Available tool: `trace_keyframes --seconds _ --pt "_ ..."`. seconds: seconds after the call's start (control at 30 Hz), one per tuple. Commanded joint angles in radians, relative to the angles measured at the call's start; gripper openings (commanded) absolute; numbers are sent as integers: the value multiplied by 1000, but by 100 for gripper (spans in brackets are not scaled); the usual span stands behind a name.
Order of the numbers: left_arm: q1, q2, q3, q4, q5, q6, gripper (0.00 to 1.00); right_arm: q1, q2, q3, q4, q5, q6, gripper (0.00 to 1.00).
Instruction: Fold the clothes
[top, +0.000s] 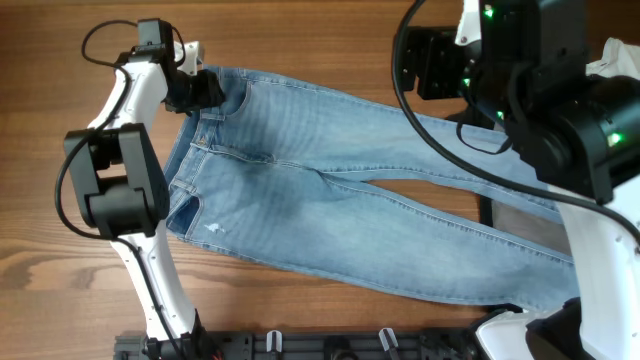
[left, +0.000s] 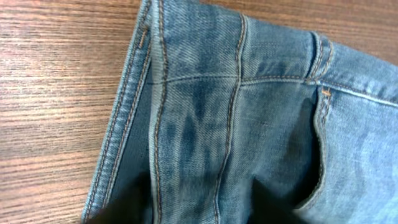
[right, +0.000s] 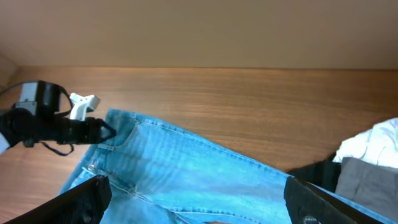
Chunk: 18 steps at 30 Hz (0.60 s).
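The light-blue jeans (top: 330, 210) lie flat on the wooden table, waistband at the left and legs running to the right. My left gripper (top: 203, 90) sits on the far corner of the waistband. In the left wrist view its dark fingers (left: 199, 208) stand apart with the denim (left: 249, 112) between them. My right gripper (right: 198, 186) is wide open and empty, hovering over the upper leg of the jeans (right: 186, 168). A white top (right: 373, 140), grey trousers (right: 367, 177) and a black garment (right: 314, 174) lie at the right.
The right arm's body (top: 560, 110) covers the leg ends of the jeans in the overhead view. The white top (top: 615, 60) peeks out at the far right edge. A black rail (top: 330, 345) runs along the table's front edge.
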Motion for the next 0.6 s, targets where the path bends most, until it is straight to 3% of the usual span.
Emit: trace_keyframes --seconds 0.0,0.1,0.2,0.27,0.4,0.5,0.57 --pt "6 56 -2 -5 -3 2 18 -5 11 -1 -2 38 14 93" --pt "6 82 -3 -11 -6 3 4 -5 11 -1 -2 52 14 94" --pt "22 75 2 -24 -119 -31 4 -5 11 -1 -2 55 14 94" --pt "56 55 21 -57 -296 -117 4 -5 11 -1 -3 55 14 93" --pt "194 -1 44 -104 -519 -193 4 -5 11 -1 -3 55 14 93" --pt "331 -35 44 -116 -525 -241 4 -5 12 -1 -3 55 14 94" --pt "447 -59 44 -126 -446 -313 4 -5 12 -1 -6 55 15 94"
